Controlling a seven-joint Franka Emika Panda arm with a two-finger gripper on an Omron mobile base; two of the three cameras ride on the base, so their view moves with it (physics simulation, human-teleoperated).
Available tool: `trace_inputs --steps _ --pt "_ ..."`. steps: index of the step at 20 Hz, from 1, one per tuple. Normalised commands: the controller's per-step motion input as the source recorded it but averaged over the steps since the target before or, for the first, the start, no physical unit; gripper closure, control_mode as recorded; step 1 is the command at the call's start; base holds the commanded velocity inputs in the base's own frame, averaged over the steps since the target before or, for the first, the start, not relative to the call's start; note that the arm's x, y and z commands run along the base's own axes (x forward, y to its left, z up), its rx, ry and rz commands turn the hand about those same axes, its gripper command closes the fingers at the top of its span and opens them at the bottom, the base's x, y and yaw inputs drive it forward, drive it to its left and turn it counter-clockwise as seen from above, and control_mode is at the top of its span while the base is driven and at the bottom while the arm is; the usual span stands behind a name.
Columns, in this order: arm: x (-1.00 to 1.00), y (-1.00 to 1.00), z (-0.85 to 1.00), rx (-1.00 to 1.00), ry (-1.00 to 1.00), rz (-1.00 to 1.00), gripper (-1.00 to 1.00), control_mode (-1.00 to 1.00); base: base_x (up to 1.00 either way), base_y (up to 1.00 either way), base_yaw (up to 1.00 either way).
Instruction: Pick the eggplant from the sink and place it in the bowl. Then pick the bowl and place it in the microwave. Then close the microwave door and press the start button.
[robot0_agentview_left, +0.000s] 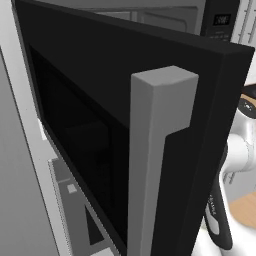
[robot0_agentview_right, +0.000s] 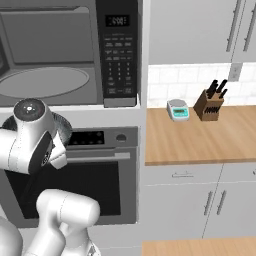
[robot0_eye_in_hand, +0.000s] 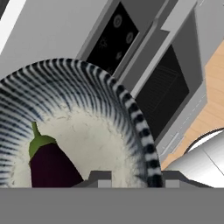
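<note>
In the hand view the bowl, striped dark outside and pale speckled inside, sits close under the hand. The dark purple eggplant with its green stem cap lies inside it. My gripper straddles the bowl's rim, fingertips apart, with a gap on the inner side of the wall. A slice of the bowl peeks from behind my arm, just below the microwave, whose glass turntable is bare. The microwave door stands swung open with its grey bar handle. The sink is out of view.
The oven with its control strip is under the microwave, and the keypad panel is on the microwave's right. A wooden counter to the right carries a small scale and a knife block.
</note>
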Motion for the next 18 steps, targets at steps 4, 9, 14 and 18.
trace_inputs --steps 4,9,14,18 --pt "0.00 0.00 0.00 0.00 0.00 0.00 1.00 1.00 0.00 0.00 0.00" --pt "-0.29 0.00 -0.01 0.00 -0.07 0.00 1.00 -1.00 0.00 0.00 0.00" --pt "-0.80 0.00 0.71 0.02 -0.06 -0.01 1.00 -1.00 0.00 0.00 0.00" --pt "-0.19 0.00 0.93 0.01 0.00 -0.06 1.00 -1.00 0.00 0.00 0.00"
